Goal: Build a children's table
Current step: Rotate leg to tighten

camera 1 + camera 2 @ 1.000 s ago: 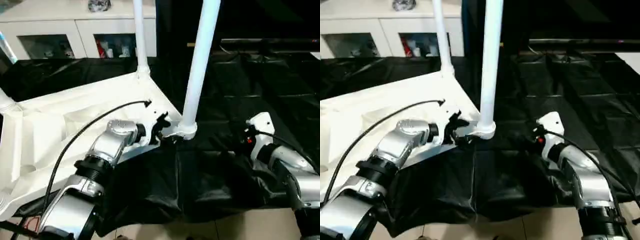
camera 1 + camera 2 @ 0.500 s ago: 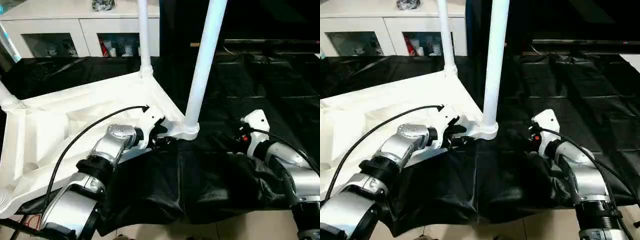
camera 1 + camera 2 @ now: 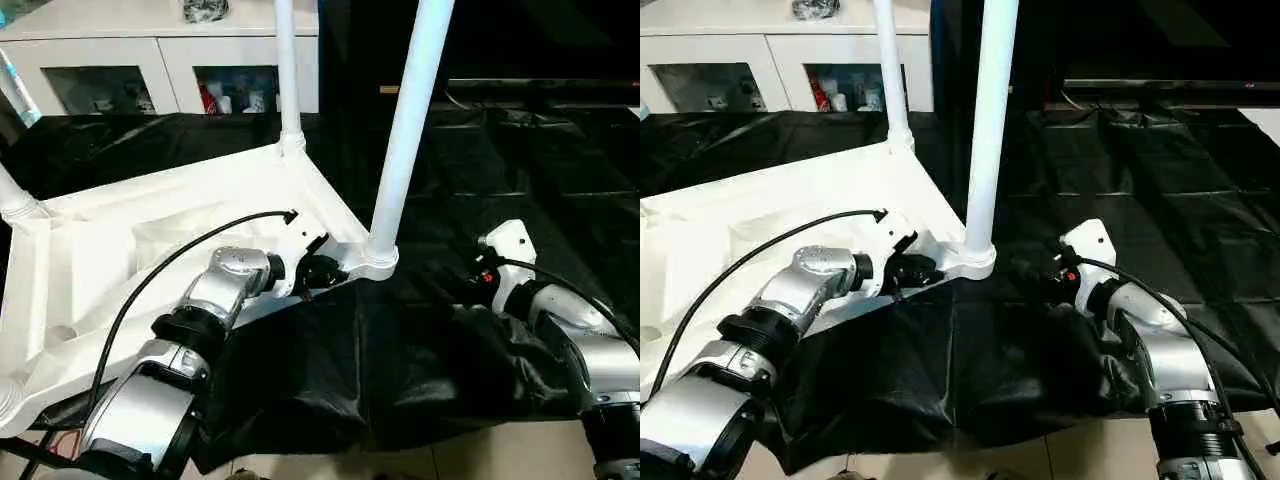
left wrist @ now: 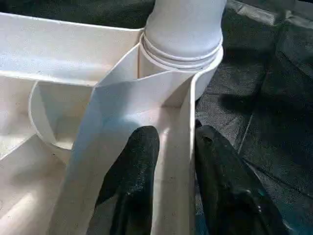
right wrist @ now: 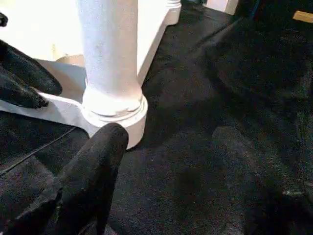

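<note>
Left gripper (image 4: pixel 176 147) pinches tabletop (image 3: pixel 150 250) rim wall, one finger either side, just beside near leg (image 3: pixel 405 130) socket. Right gripper (image 5: pixel 161 161) fingers spread, holding nothing, near that socket. Tabletop lies underside-up on black cloth (image 3: pixel 480 170). White cabinet (image 3: pixel 160 50) behind. Leg tops cut off; right gripper's second finger hard to make out.
</note>
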### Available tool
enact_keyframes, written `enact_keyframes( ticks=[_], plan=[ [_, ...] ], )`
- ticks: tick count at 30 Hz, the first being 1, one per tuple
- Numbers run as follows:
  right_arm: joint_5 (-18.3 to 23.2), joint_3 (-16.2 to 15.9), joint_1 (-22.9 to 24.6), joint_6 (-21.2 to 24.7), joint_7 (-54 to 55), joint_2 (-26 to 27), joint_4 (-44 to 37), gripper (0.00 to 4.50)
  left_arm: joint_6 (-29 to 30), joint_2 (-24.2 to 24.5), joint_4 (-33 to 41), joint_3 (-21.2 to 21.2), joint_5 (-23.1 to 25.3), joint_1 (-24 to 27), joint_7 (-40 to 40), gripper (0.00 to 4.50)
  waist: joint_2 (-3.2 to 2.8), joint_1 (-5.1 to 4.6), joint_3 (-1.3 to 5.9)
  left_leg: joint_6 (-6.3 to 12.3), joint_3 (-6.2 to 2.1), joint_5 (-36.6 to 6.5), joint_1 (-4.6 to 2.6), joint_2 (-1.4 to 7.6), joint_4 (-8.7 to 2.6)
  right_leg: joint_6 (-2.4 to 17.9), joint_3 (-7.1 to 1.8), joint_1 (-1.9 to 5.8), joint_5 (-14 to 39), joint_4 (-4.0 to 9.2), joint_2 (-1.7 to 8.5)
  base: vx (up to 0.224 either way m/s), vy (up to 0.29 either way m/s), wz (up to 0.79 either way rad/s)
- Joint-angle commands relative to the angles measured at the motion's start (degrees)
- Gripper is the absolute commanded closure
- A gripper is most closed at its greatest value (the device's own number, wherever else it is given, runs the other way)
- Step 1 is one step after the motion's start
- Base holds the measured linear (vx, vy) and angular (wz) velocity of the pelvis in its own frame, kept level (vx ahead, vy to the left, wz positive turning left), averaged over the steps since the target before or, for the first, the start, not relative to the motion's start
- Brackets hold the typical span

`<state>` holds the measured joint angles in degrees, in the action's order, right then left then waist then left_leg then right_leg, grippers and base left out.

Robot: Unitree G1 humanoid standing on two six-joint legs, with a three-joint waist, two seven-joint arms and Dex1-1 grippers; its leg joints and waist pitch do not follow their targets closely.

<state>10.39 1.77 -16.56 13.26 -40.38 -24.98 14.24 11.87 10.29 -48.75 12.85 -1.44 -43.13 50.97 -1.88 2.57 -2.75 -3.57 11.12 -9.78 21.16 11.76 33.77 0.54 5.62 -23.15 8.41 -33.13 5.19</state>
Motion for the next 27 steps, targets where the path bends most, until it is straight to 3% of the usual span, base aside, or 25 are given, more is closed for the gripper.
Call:
enact_keyframes(
  ticks=[1, 7, 14, 17, 23, 25, 26, 27],
  plan=[
    [-0.4, -0.38, -0.72, -0.54, -0.23, -0.73, 0.6, 1.28, 0.58, 0.66, -0.89, 1.03, 0.51, 0.88, 2.76, 3.44, 1.63, 0.25, 3.98, 5.82, -0.6, -11.83, -0.32, 0.84, -3.21, 8.84, -2.12, 3.02, 21.58, 4.58, 2.91, 0.0, 0.0, 0.0],
    [-0.56, -0.66, -1.16, -0.67, -0.38, -0.74, 1.1, 1.28, 0.61, 1.08, -0.96, 1.4, 1.13, 1.15, 3.09, 4.05, 1.78, 0.34, 3.88, 5.49, -0.61, -12.41, -0.4, 0.84, -3.27, 8.46, -2.11, 2.95, 23.13, 4.71, 3.02, 0.0, 0.0, 0.0],
    [-0.78, -0.91, -1.9, -1.05, -0.59, -0.52, 1.8, 1.28, -0.37, 2.66, -0.2, 3.72, 3.2, 2.13, 6.26, 4.46, 1.74, 0.12, 3.88, 5.16, -0.7, -12.88, -0.4, 0.94, -3.4, 8.29, -2.16, 2.91, 23.1, 4.71, 3.02, 0.0, 0.0, 0.0],
    [-0.69, -0.97, -1.81, -1.1, -0.77, -0.62, 1.67, 1.28, -0.66, 2.97, 0.4, 3.73, 2.93, 2.53, 7.39, 4.46, 1.77, 0.13, 3.88, 5.19, -0.62, -12.92, -0.5, 1.03, -3.42, 9.16, -2.24, 2.84, 21.81, 4.56, 2.99, 0.0, 0.0, 0.0],
    [0.45, -1.91, -1.25, -1.18, -3.9, -1.04, 0.56, 1.28, -1.68, 6.53, 6.59, 5.71, 2.25, 6.23, 14.35, 4.46, 1.98, 0.18, 3.72, 4.76, -0.76, -13.85, -0.44, 1.29, -3.65, 8.79, -2.38, 2.82, 23.79, 4.5, 3.31, 0.0, 0.0, 0.0],
    [2.78, -1.95, -0.98, 0.62, -6.63, -0.94, -0.34, 1.11, -1.15, 7.49, 8.49, 5.56, 1.78, 7.26, 14.99, 4.5, 1.85, 0.17, 3.65, 4.51, -0.76, -14.9, -0.67, 1.42, -3.72, 8.68, -2.41, 2.58, 24.51, 4.62, 3.26, 0.0, 0.0, 0.0],
    [4.75, -2.34, -0.72, 2.54, -8.95, -0.79, -1.71, 1.0, 0.45, 9.13, 11.84, 5.44, 0.62, 8.99, 17.2, 4.5, 2.45, 0.1, 3.63, 4.48, -0.7, -15.17, -0.66, 1.42, -3.75, 8.62, -2.38, 2.59, 24.68, 4.63, 3.19, 0.0, 0.0, 0.0],
    [5.03, -2.87, -0.64, 2.85, -9.87, -0.81, -2.13, 0.91, 1.15, 10.13, 13.85, 5.47, 0.14, 10.07, 18.28, 4.5, 2.18, 0.3, 3.59, 4.33, -0.91, -15.3, -0.63, 1.64, -3.95, 8.66, -2.5, 2.7, 24.73, 4.38, 3.42, 0.0, 0.0, 0.0]
  ],
)
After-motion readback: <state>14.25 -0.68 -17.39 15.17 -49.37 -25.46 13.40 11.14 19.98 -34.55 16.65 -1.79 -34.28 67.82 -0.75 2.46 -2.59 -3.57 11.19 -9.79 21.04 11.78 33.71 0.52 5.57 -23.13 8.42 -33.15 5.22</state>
